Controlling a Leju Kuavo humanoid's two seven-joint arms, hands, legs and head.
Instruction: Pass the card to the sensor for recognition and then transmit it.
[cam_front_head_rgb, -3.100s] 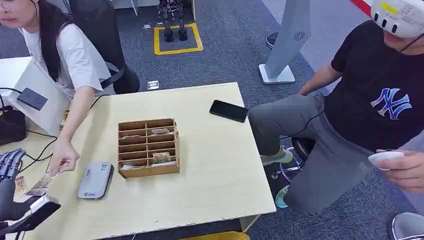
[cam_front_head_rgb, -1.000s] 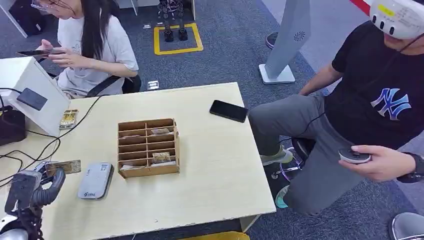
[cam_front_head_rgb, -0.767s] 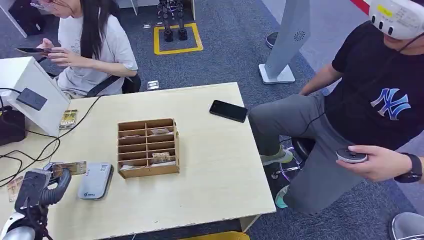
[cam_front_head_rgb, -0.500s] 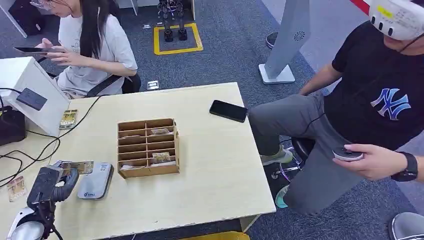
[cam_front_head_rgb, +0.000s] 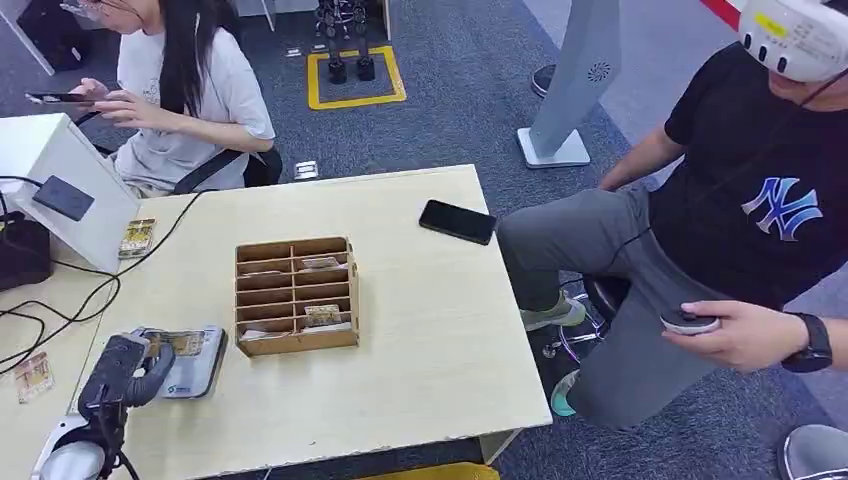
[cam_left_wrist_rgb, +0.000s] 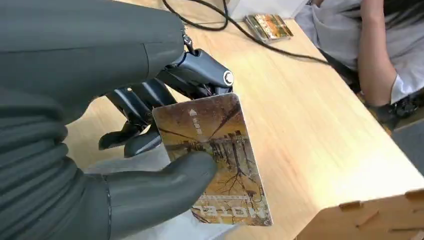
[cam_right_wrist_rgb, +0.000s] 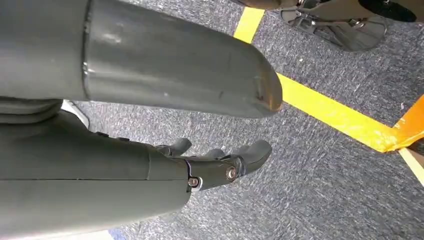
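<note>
Card held over the reader

While the left robot hand (cam_front_head_rgb: 128, 362) pinches the brown card (cam_left_wrist_rgb: 215, 155) between thumb and fingers above the grey card reader (cam_front_head_rgb: 190, 362) on the surface (cam_front_head_rgb: 420, 330), the right robot hand (cam_right_wrist_rgb: 220, 162) hangs with fingers apart, holding nothing.

A pale wooden table (cam_front_head_rgb: 420, 330) fills the lower middle of the frame, standing on blue-grey carpet (cam_front_head_rgb: 470, 110). At top centre a yellow tape square (cam_front_head_rgb: 356, 98) marks the floor, and a white stand base (cam_front_head_rgb: 553, 150) sits upper right.
</note>
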